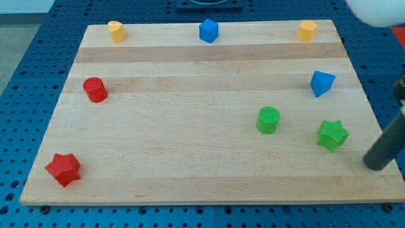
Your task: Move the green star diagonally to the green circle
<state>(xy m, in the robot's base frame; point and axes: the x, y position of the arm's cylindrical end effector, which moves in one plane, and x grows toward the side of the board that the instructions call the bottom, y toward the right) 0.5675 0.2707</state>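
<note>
my tip (374, 166) leans in from the view's right, holding nothing, just beside the green star (332, 135)

Tip (376, 166) resting on board (190, 126), just right of green star (332, 135); green circle (268, 120) farther left, slightly up.

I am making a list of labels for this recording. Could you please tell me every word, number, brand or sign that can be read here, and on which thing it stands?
None: no text, number or sign can be read anywhere.
The board is bare wood.
The green star, green circle and the other blocks carry no marks.
My tip, at the star's right and apart from it, is plain dark.
</note>
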